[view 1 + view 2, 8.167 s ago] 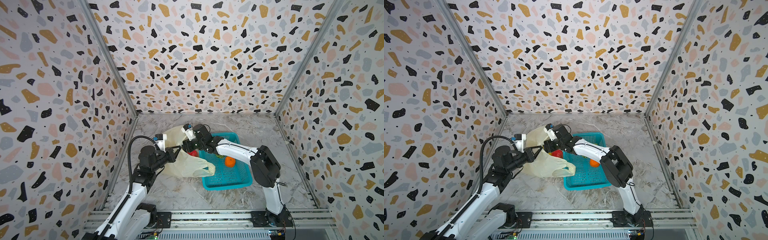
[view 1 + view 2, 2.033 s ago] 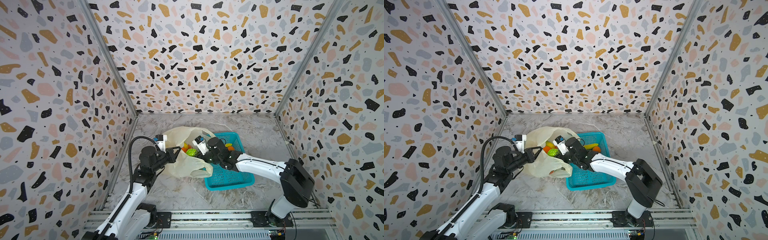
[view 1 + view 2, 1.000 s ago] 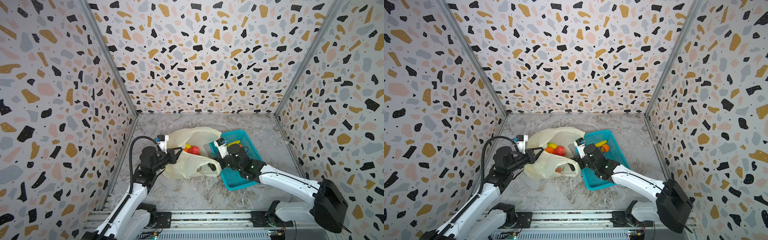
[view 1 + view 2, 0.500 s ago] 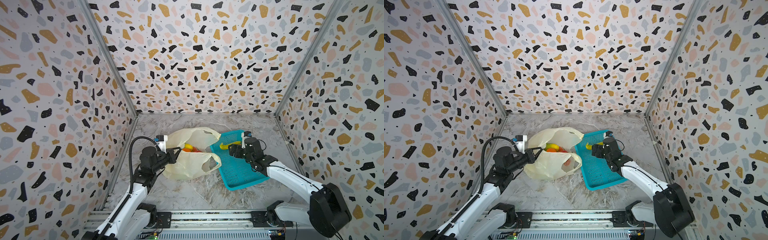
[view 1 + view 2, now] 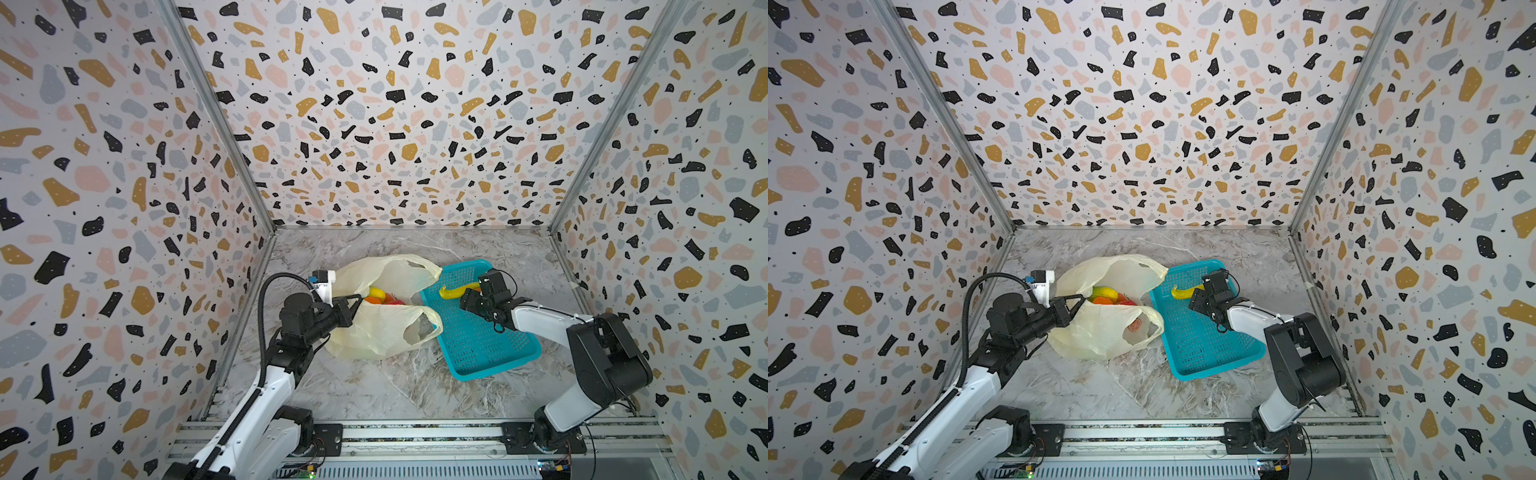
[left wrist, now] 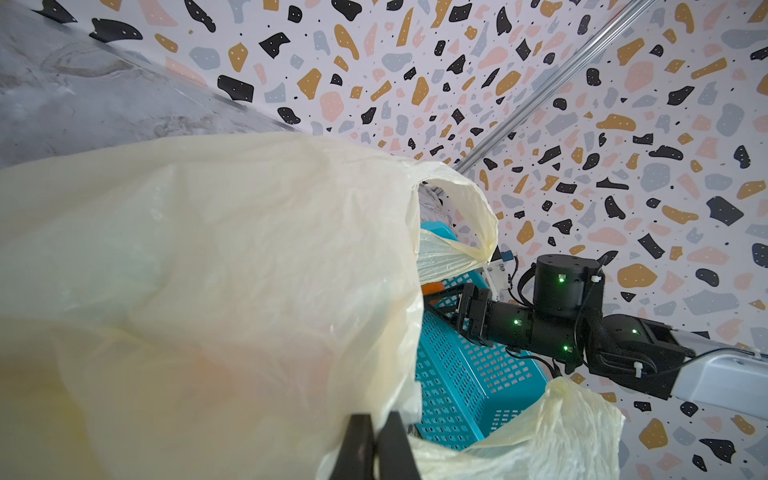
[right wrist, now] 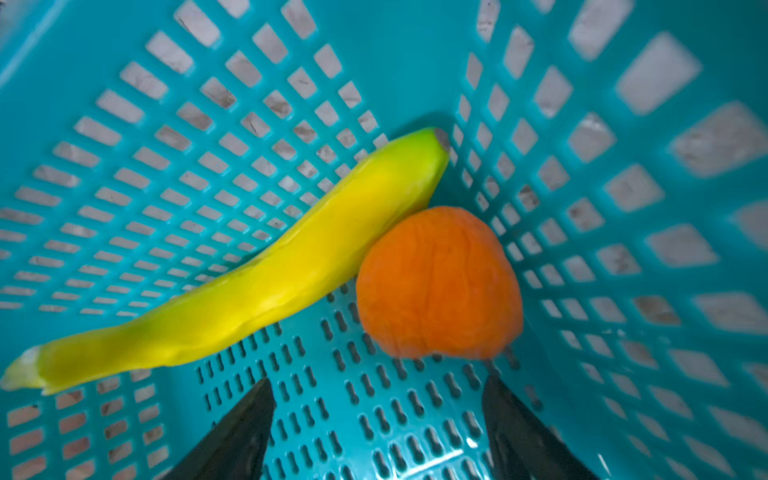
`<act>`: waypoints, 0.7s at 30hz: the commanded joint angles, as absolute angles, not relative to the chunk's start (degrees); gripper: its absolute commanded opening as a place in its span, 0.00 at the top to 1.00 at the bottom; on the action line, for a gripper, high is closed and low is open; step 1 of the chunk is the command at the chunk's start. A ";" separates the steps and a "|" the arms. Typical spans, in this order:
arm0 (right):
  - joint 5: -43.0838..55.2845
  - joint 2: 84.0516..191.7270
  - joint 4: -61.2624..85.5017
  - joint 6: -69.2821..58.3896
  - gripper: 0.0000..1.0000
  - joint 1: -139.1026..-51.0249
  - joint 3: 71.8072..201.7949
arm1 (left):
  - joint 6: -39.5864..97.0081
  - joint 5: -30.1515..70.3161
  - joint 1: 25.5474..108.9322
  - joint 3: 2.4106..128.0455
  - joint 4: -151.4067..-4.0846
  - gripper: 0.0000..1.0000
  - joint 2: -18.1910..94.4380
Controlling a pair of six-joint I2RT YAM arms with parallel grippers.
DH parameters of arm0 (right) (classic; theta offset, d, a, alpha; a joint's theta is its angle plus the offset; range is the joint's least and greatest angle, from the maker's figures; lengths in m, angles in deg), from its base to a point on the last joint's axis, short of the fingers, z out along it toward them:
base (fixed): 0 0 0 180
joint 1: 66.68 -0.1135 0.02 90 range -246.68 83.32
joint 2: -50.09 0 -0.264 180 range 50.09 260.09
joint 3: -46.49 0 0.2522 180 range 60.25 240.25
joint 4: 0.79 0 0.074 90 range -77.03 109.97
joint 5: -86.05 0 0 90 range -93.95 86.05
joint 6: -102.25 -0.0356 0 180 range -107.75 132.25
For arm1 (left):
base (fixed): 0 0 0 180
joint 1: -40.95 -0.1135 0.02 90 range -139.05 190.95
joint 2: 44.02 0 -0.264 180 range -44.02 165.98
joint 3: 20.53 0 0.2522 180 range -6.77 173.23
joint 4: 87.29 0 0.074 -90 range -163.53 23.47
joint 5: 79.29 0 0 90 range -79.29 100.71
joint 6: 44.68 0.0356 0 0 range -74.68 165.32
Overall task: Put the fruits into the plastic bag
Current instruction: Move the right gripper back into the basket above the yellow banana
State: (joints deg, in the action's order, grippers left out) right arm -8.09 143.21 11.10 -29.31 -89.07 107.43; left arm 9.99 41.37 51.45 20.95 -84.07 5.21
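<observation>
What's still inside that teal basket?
A banana and an orange fruit lie touching in a corner of the teal basket. In both top views the right end effector largely covers the orange fruit and some basket floor.

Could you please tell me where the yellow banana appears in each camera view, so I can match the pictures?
In a top view: the banana lies at the far end of the teal basket.
In a top view: same spot.
Left wrist: not visible; the plastic bag hides that end.
Right wrist: across the middle, against an orange fruit.
Shared landmark: the teal basket, seen in all four.
</observation>
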 commanded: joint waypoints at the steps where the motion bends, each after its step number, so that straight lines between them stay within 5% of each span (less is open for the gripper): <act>1: -10.21 144.99 9.73 -32.08 0.26 -88.83 110.11 | 10.98 40.95 51.15 20.82 -85.37 1.00 4.85; 15: -16.52 148.21 4.45 -37.94 0.41 -88.83 109.70 | 11.30 40.95 51.15 20.47 -85.57 1.00 4.97; 21: -16.38 148.59 2.74 -38.42 0.74 -88.82 109.32 | 11.30 41.03 51.11 20.64 -85.57 1.00 5.29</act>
State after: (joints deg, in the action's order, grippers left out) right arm -15.13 148.83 4.11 -37.24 -89.03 108.74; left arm 10.23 41.34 51.45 20.95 -84.07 5.26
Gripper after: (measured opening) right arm 0.297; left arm 0.047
